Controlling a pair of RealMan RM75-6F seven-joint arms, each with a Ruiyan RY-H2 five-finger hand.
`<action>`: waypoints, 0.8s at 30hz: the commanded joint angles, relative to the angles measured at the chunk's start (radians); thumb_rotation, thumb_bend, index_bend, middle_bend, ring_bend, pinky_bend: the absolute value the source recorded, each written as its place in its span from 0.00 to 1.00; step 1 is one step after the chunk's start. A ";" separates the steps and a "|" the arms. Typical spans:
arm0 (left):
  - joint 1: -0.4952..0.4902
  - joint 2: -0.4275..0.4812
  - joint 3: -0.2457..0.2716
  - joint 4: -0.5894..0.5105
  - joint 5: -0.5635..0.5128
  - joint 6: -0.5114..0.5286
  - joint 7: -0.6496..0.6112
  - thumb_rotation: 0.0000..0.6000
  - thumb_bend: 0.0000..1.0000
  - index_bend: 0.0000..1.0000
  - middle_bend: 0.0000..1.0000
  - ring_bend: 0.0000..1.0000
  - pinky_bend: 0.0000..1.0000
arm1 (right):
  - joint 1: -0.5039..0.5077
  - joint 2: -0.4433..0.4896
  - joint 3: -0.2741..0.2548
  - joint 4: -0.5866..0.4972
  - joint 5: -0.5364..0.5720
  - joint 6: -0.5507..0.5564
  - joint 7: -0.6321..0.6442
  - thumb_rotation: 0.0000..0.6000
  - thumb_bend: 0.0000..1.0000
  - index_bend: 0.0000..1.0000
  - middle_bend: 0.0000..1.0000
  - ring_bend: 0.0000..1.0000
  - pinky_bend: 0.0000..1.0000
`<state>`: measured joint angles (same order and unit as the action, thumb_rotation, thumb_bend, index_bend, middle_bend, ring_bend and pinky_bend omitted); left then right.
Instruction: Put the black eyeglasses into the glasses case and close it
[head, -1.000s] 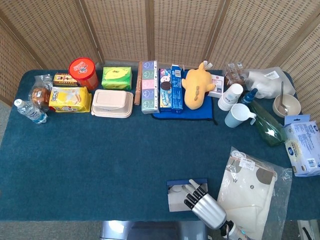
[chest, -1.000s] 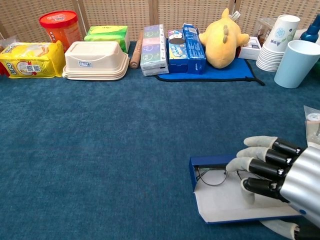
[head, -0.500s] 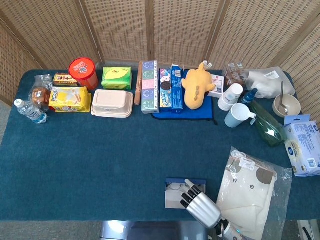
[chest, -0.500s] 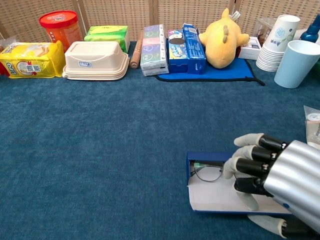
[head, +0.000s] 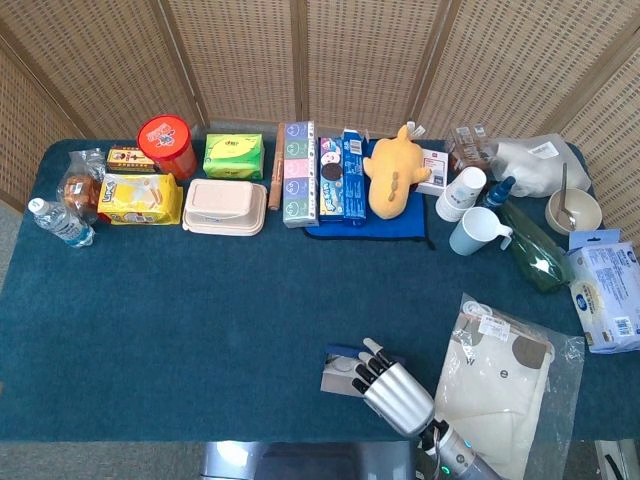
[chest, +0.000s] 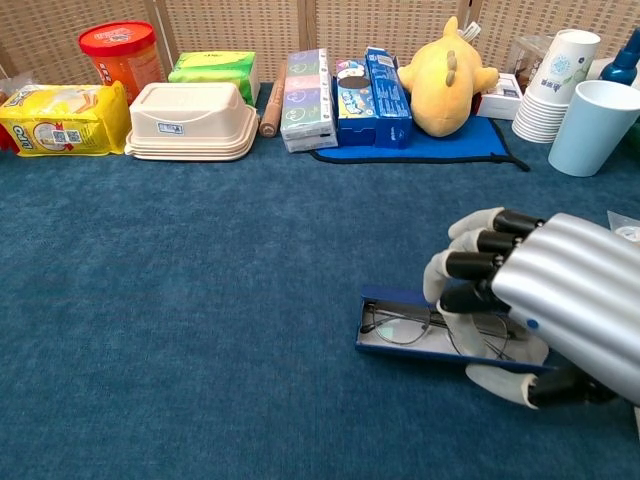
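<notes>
Right hand (chest: 520, 300) grips glasses case (chest: 400, 335), lying crosswise.

- Along the back of the blue table (head: 200, 320), at the left — red tub (head: 166, 145), yellow snack bag (head: 140, 198), water bottle (head: 59, 222) lying at the edge.
- Beside these, green packet (head: 233, 156) behind a cream lidded box (head: 225, 207).
- Mid-row: tissue pack (head: 299, 173) and cookie box (head: 341, 175), side by side.
- Yellow plush toy (head: 393, 170) on a blue cloth (head: 365, 226).
- Further right, stacked paper cups (head: 460, 192) next to a pale blue mug (head: 475, 231).
- Near the right edge — bowl with a spoon (head: 573, 210), wipes pack (head: 607, 296).
- Clear bag holding a cream garment (head: 505, 380) at the front right.
</notes>
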<state>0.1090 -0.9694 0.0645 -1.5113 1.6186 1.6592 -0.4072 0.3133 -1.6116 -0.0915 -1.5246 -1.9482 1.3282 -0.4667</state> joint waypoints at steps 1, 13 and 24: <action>-0.001 -0.003 0.001 0.001 0.000 -0.003 0.001 1.00 0.31 0.07 0.03 0.00 0.00 | 0.022 -0.001 0.032 -0.008 0.041 -0.039 0.002 1.00 0.27 0.61 0.38 0.32 0.24; -0.004 -0.010 0.002 0.013 0.001 -0.011 -0.006 1.00 0.31 0.07 0.03 0.00 0.00 | 0.066 -0.023 0.092 0.036 0.112 -0.080 0.016 1.00 0.27 0.44 0.31 0.30 0.24; -0.006 -0.022 0.004 0.029 -0.007 -0.025 -0.011 1.00 0.31 0.07 0.03 0.00 0.00 | 0.105 -0.040 0.139 0.082 0.208 -0.136 0.022 1.00 0.26 0.40 0.28 0.28 0.24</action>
<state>0.1031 -0.9910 0.0687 -1.4826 1.6115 1.6344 -0.4181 0.4140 -1.6490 0.0430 -1.4473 -1.7480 1.1967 -0.4474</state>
